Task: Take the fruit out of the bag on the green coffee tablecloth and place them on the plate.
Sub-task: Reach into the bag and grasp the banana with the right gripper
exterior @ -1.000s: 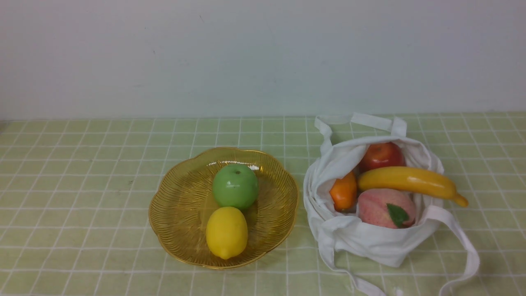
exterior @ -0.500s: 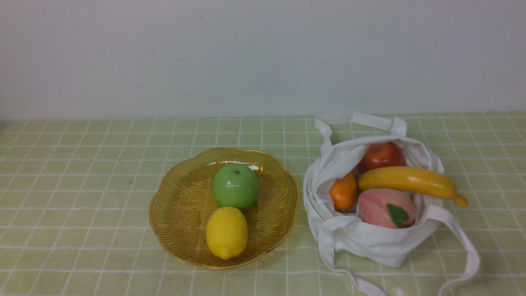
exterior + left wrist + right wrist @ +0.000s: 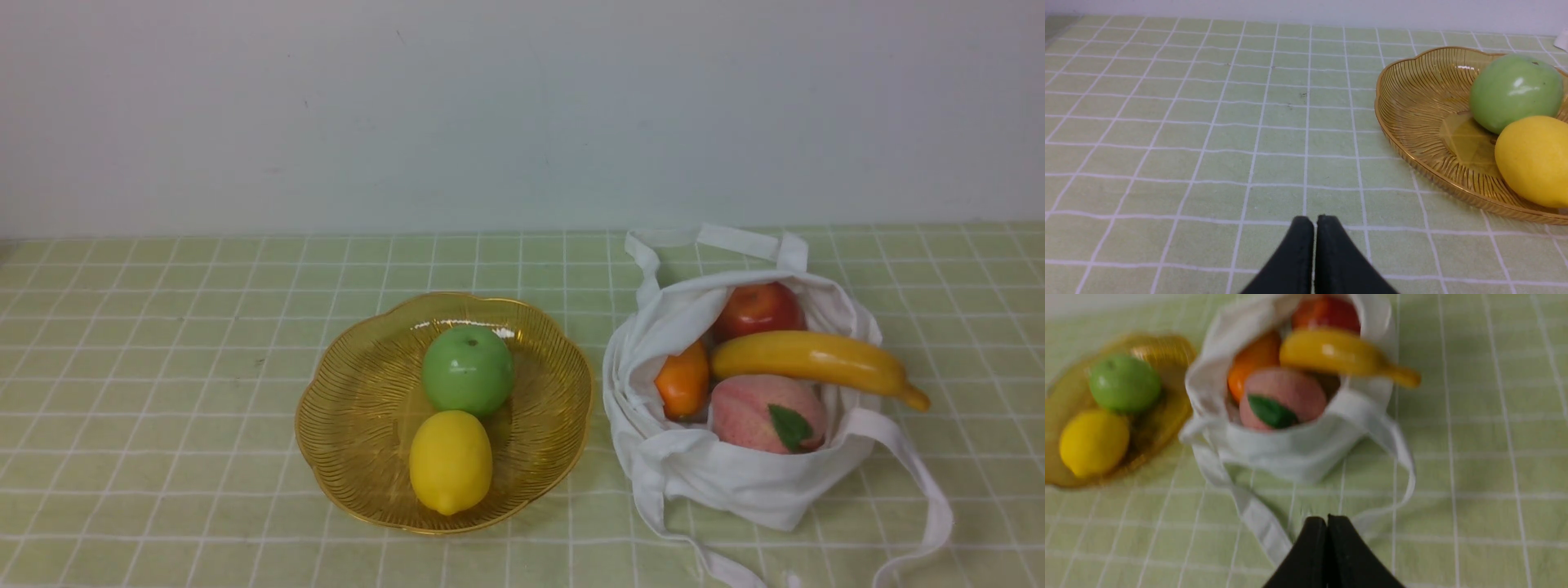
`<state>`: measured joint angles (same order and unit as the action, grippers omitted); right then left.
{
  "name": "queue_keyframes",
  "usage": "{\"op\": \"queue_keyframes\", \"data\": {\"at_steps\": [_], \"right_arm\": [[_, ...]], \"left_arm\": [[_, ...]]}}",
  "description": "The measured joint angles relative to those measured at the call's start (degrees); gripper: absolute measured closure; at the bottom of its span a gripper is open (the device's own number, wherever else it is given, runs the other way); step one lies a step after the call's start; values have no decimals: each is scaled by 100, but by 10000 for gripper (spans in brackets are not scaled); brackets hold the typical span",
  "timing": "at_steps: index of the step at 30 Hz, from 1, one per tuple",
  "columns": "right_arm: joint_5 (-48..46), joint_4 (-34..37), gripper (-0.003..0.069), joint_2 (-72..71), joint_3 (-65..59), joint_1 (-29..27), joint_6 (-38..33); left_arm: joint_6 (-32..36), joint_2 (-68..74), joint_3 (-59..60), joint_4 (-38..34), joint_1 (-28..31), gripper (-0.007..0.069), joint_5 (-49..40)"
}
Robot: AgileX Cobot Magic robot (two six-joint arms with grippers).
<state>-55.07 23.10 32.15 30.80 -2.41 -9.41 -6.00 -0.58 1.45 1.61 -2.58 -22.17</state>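
L tool [image 3: 1314,222] shut, jaws together w/ nothing between; R tool [image 3: 1327,522] likewise shut & empty. Both seen only in their own wrist views, R wrist view blurred.

Cloth [image 3: 163,408]: pale green w/ thin white grid, covers the bench, plain pale wall [image 3: 490,114] behind it. Plate [image 3: 351,425], amber, ribbed, scalloped rim, lies on cloth about mid front view. Bag [image 3: 735,482], white, lies w/ mouth open just beside plate, on its R side.

On plate: green apple [image 3: 467,371] & lemon [image 3: 451,462], lemon on near side of apple, the two v. close in front view; can't tell if touching.

In bag: red apple [image 3: 759,309] at far side of mouth; orange fruit [image 3: 684,381] at L side, partly hidden by bag cloth; peach [image 3: 763,412] at near side, green leaf [image 3: 789,428] facing the cams; banana [image 3: 808,358] lies between red apple & peach, stem end sticking out over the R edge of bag.

Straps: one [image 3: 739,241] spread at far side of bag; other [image 3: 906,461] loops out on near side, partly cut off by bottom of front view.
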Motion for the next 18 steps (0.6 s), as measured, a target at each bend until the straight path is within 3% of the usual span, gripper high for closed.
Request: {"op": "queue_keyframes", "data": {"at_steps": [3,9,12,18], "right_arm": [[-310,231,673,700,200,0,-417],[-636,1962,673,2121,832,0,-2227],[-722,2454,673,2780,1220,0,-2786],[-615,2130,663,4203,2295,199,-2809]], "left_arm": [[0,0,0,0,0,632,0],[0,0,0,0,0,632,0],[0,0,0,0,0,632,0],[0,0,0,0,0,632,0]]}}
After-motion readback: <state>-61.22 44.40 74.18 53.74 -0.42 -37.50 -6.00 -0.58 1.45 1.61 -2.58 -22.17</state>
